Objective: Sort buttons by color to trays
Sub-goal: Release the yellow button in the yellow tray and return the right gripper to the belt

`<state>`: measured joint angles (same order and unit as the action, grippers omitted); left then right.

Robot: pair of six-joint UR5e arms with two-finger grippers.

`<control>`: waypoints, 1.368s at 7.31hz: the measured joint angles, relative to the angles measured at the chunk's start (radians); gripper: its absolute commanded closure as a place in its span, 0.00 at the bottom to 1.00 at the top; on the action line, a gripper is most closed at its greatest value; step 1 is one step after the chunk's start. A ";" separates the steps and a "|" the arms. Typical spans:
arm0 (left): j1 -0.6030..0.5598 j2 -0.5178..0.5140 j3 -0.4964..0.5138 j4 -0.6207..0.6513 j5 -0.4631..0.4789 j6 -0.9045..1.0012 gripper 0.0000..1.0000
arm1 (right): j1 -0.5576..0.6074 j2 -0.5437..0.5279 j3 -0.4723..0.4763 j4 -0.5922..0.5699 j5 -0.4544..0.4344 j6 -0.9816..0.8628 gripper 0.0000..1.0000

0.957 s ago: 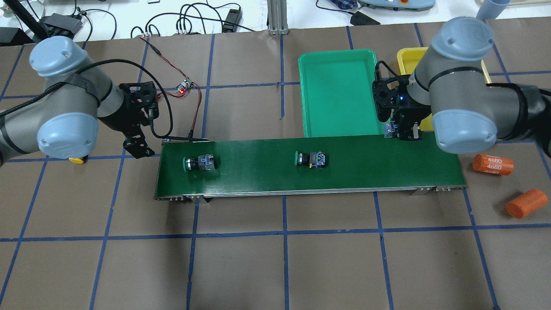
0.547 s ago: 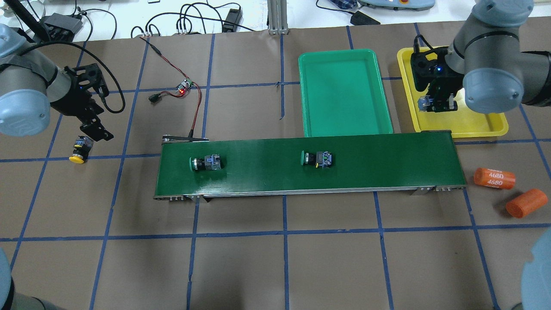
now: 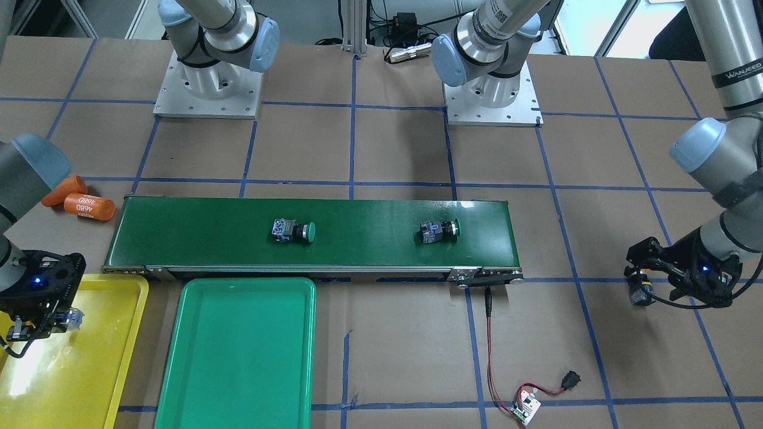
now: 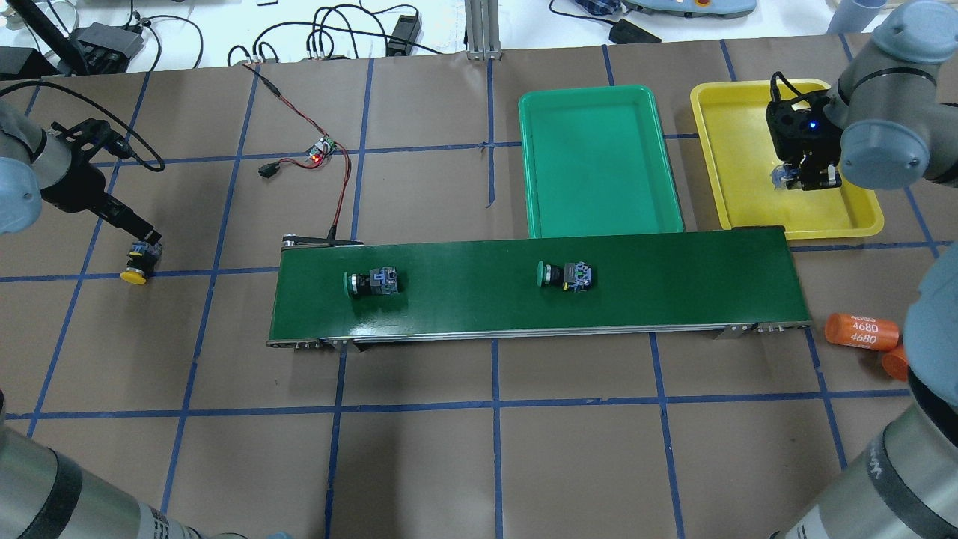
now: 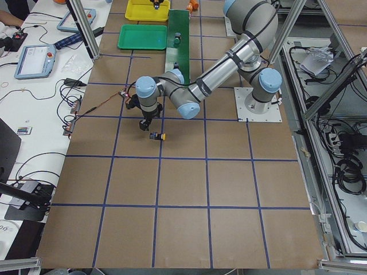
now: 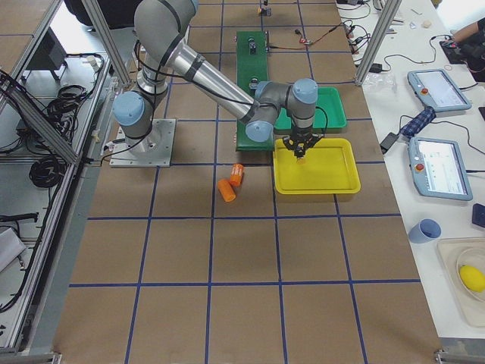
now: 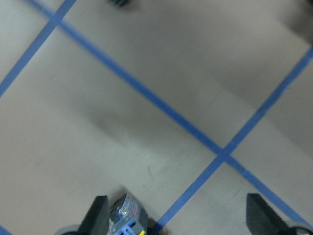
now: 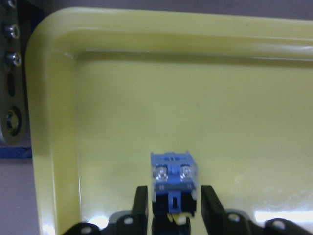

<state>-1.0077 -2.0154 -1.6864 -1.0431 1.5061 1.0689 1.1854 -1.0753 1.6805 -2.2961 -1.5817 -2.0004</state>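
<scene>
You see one button (image 8: 173,183) pinched by its blue block between the right fingers (image 8: 141,203), over the yellow tray (image 8: 49,122) near a corner. The loose yellow button (image 4: 137,266) lies on the tabletop (image 4: 479,464) far to the left, just beside one of the left fingers (image 7: 100,218), which are spread wide and grip nothing. Two green buttons (image 4: 370,282) (image 4: 565,275) lie well apart on the belt (image 4: 673,277). The green tray (image 4: 599,165) sits beside the yellow one.

Silver arms (image 3: 724,42) with pale-blue joint caps (image 4: 883,156) — black left claw (image 4: 142,238) and right claw (image 4: 812,182), blue-lit, black-cabled.
</scene>
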 measured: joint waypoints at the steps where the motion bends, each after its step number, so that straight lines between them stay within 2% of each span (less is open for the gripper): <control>1: 0.003 -0.015 -0.007 -0.002 0.007 -0.083 0.00 | -0.003 -0.005 0.001 0.006 0.008 -0.008 0.00; 4: 0.004 -0.060 0.001 0.001 0.023 -0.223 0.00 | 0.034 -0.128 0.015 0.150 0.029 -0.003 0.00; 5: 0.004 -0.070 0.002 0.016 0.028 -0.230 0.03 | 0.061 -0.177 0.041 0.182 0.033 0.009 0.00; 6: 0.004 -0.078 -0.003 0.042 0.034 -0.230 0.26 | 0.084 -0.231 0.091 0.196 0.035 0.031 0.00; 7: 0.004 -0.085 -0.007 0.061 0.039 -0.229 0.54 | 0.101 -0.292 0.161 0.200 0.038 0.061 0.00; 8: 0.004 -0.093 -0.008 0.076 0.041 -0.227 0.76 | 0.118 -0.344 0.220 0.200 0.042 0.101 0.00; 10: 0.004 -0.106 -0.006 0.095 0.042 -0.227 1.00 | 0.190 -0.381 0.266 0.201 0.048 0.153 0.00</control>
<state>-1.0040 -2.1212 -1.6921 -0.9476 1.5485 0.8418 1.3758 -1.4563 1.9466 -2.0956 -1.5333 -1.8476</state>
